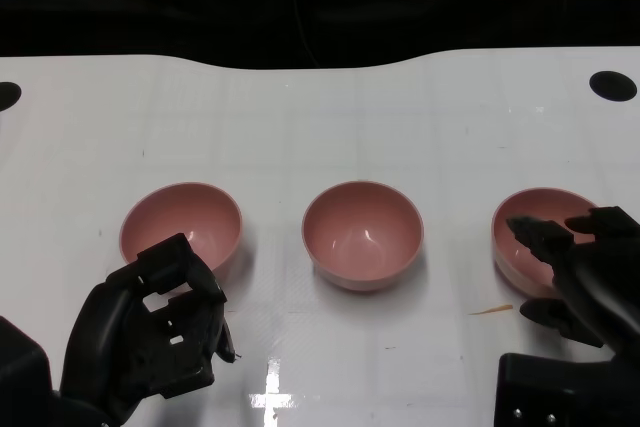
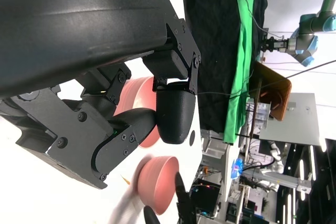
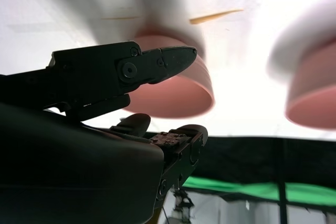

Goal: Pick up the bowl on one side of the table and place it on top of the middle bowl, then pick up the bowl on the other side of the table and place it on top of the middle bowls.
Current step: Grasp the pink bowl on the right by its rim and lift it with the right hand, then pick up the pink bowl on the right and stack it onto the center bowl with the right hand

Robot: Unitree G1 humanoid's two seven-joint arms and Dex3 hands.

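While three pink bowls sit in a row on the white bench (image 1: 330,347), both robot hands hover near the outer two, holding nothing.

The middle bowl (image 1: 361,234) stands upright and alone, well apart from its neighbours. The right bowl (image 1: 522,242) has the right robot hand (image 1: 585,272) at its near rim, fingers spread apart, with fingertips (image 1: 524,227) reaching over the rim; whether they touch it cannot be told. The left bowl (image 1: 181,225) sits just beyond the left robot hand (image 1: 155,332), whose fingers are loosely curled around nothing. A thin yellowish sliver (image 1: 490,310) lies on the bench near the right bowl.
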